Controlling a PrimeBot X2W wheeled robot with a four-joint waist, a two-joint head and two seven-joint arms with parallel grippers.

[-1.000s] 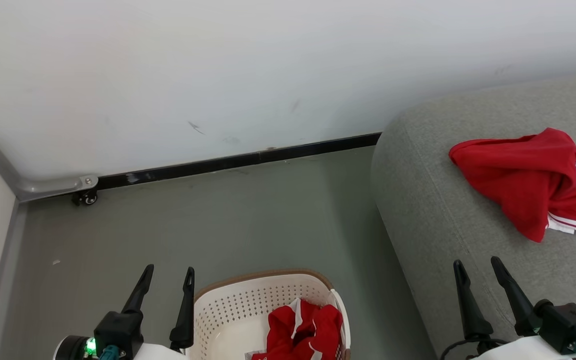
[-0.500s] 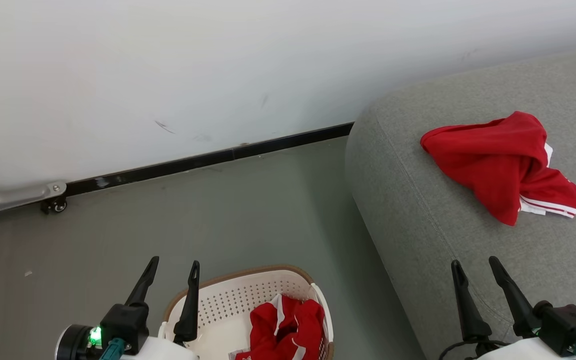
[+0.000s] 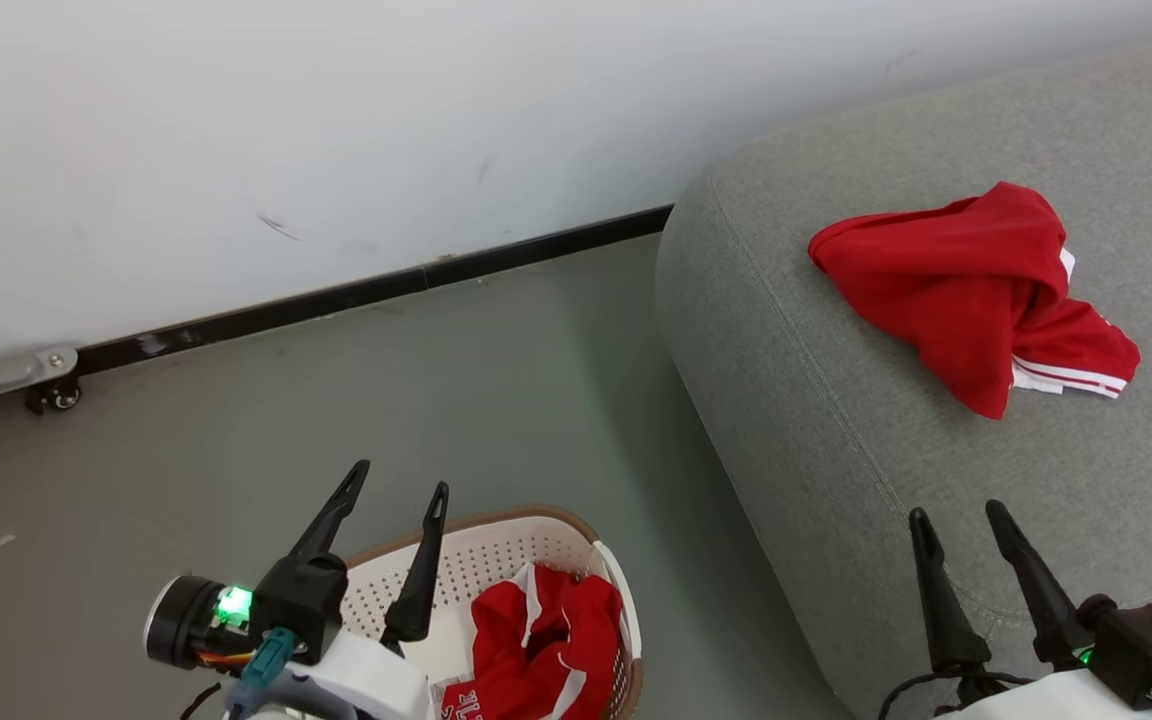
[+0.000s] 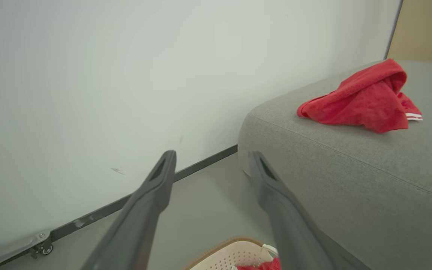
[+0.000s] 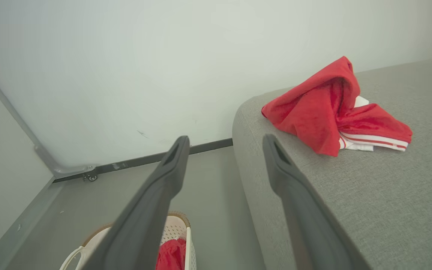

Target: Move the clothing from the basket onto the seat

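One red striped garment (image 3: 966,290) lies on the grey seat (image 3: 836,470), close to its rounded edge. The other, a red lettered garment (image 3: 546,640), is bunched in the right half of the perforated laundry basket (image 3: 496,555), which stands on the floor (image 3: 436,380) near the seat's base. Both tools have their fingers spread with nothing between them: the left tool (image 3: 403,475) hovers above the basket's left rim, the right tool (image 3: 956,509) over the seat's near edge. The step in hand looks to be the reach for the garment in the basket, and the left tool is better placed for it. It should centre over the bunch, tilt its fingers down and enter clear of the brown rim. It should then sink into the highest fold before closing, so it takes several layers, not a loose hem. Lifting straight up until the trailing cloth clears the wall should keep the light basket from tipping.
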